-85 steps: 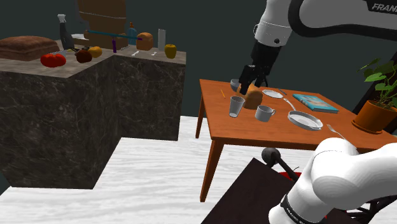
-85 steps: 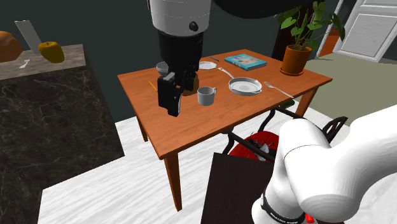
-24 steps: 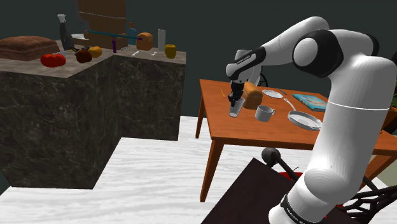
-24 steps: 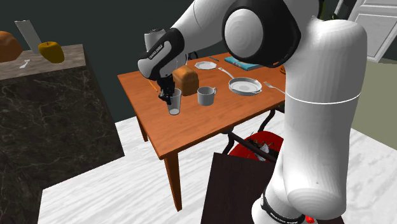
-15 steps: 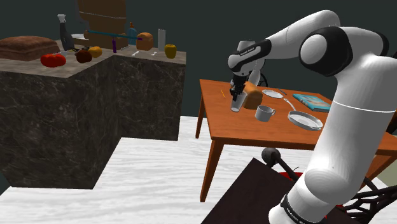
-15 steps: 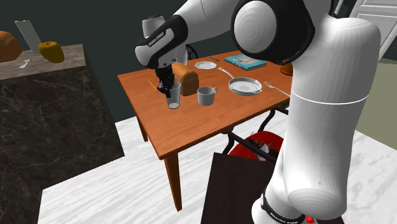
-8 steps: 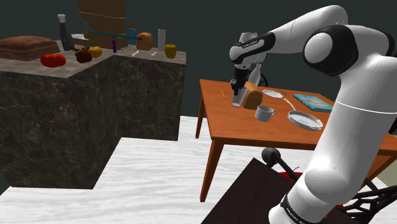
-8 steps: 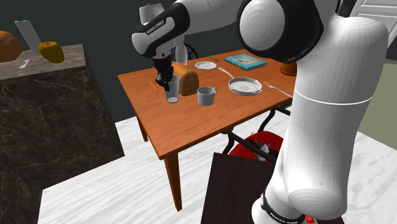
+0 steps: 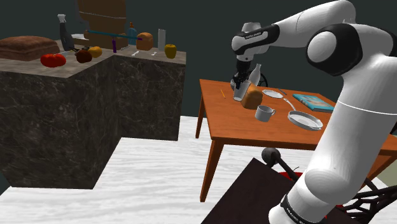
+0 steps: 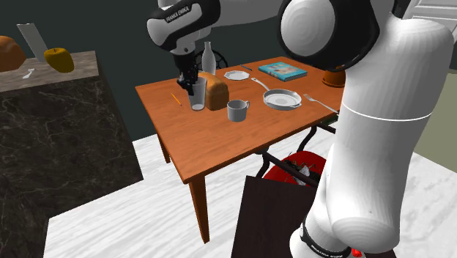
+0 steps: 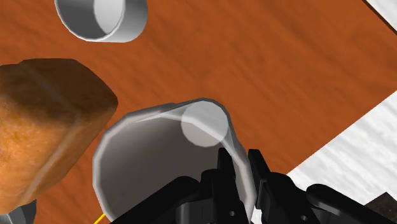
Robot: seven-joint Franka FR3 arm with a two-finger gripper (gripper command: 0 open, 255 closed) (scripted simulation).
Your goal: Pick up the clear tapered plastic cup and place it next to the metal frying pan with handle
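A clear tapered cup [image 9: 238, 93] [image 10: 196, 100] hangs a little above the wooden table [image 9: 254, 132] [image 10: 220, 146], close to the brown bread loaf [image 9: 253, 98] [image 10: 215, 91]. My gripper [image 9: 239, 83] [image 10: 190, 86] [image 11: 242, 170] is shut on the cup's rim, with one finger inside and one outside the wall of the cup [image 11: 153, 153]. The metal frying pan [image 9: 304, 119] [image 10: 283, 99] lies on the table beyond a grey mug [image 9: 264, 113] [image 10: 236, 110] [image 11: 102, 18], toward the shoulder view's right. Beside the cup is the loaf [image 11: 44, 121].
A blue book [image 9: 315, 102] [image 10: 282, 70], a small plate [image 9: 273, 93] [image 10: 236, 75], a fork [image 10: 320, 102] and a potted plant [image 9: 375, 113] [image 10: 341, 67] share the table. A bottle [image 10: 209, 59] stands behind the loaf. A dark stone counter [image 9: 76, 108] with food stands at the shoulder view's left.
The arm has lifted the cup off the table and carried it upward and toward the loaf. The grip on the rim has stayed shut.
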